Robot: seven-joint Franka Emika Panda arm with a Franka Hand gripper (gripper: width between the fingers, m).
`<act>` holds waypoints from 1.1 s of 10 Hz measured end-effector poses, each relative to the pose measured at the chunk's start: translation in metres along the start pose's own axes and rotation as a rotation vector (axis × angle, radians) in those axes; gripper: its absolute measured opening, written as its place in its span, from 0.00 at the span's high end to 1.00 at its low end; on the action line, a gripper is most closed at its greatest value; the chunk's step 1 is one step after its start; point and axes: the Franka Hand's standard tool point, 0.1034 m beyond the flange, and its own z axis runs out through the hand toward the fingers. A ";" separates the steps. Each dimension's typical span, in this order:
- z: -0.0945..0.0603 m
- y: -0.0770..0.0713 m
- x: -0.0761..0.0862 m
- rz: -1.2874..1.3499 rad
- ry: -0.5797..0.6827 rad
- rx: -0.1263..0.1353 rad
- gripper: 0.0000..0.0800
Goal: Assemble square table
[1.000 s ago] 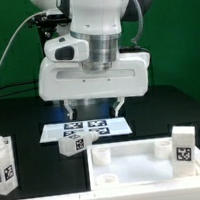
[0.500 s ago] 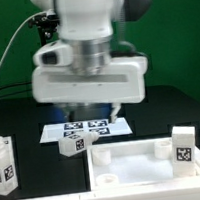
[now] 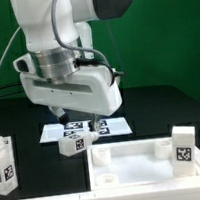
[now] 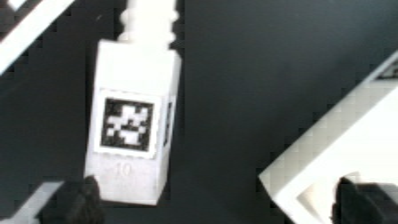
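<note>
The square table's white slab [image 3: 146, 165], with a raised rim and round corner sockets, lies at the front right of the exterior view. A corner of the slab [image 4: 338, 150] also shows in the wrist view. One short white tagged leg stands in the slab's front right corner socket. Two more are loose: one at the far left [image 3: 5, 164] and one lying in front of the marker board [image 3: 73, 143]. My gripper [image 3: 80, 120] hangs open just above and behind this lying leg [image 4: 134, 115]. Nothing is between the gripper's [image 4: 217, 200] dark fingers [image 4: 71, 200].
The marker board [image 3: 91, 127] lies flat on the black table behind the lying leg, partly covered by my gripper. The white robot body [image 3: 67, 51] fills the upper left of the exterior view. A green wall stands behind.
The arm has swung toward the exterior view's left and tilted, bringing the gripper closer over the lying leg. The jaws stayed open. No part moved.
</note>
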 end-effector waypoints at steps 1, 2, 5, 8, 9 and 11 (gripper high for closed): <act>0.002 0.001 0.001 0.044 -0.007 0.009 0.19; 0.005 0.005 0.007 0.080 -0.034 0.060 0.19; 0.005 -0.001 0.009 -0.027 0.042 0.078 0.19; 0.008 0.002 0.004 -0.041 -0.001 0.068 0.19; 0.009 0.011 -0.004 -0.109 -0.128 0.064 0.19; 0.010 0.025 -0.005 -0.212 -0.290 0.075 0.19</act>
